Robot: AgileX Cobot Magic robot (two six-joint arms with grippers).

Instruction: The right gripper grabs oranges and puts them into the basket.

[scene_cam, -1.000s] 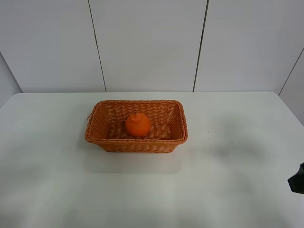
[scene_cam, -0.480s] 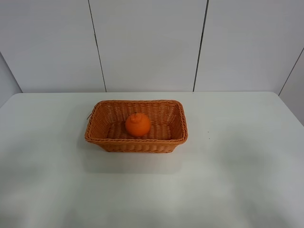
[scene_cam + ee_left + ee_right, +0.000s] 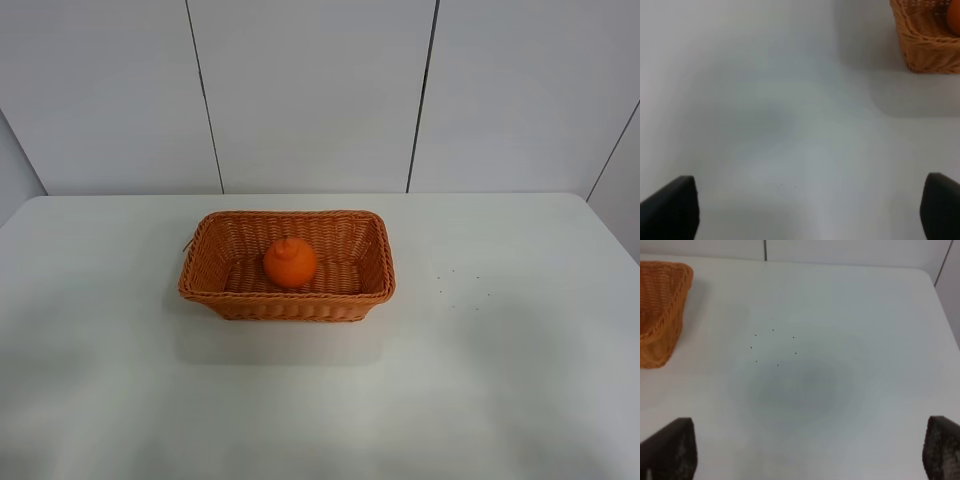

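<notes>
The orange (image 3: 290, 262), round with a bumped neck, sits inside the woven wicker basket (image 3: 210, 285) at the middle of the white table. Neither arm shows in the high view. In the right wrist view my right gripper (image 3: 810, 452) is open and empty, its two black fingertips (image 3: 670, 447) at the frame's corners, over bare table beside the basket's corner (image 3: 660, 305). In the left wrist view my left gripper (image 3: 807, 207) is open and empty over the table, with the basket's corner (image 3: 927, 42) and a sliver of the orange (image 3: 955, 17) at the frame's edge.
The white table (image 3: 500, 380) stretches around the basket, with a few tiny dark specks (image 3: 455, 290) to the basket's right. White wall panels (image 3: 310, 90) stand behind the table's far edge.
A dark bit of the right arm at the right edge of the high view one second ago has gone out of view. The basket and orange have not moved.
</notes>
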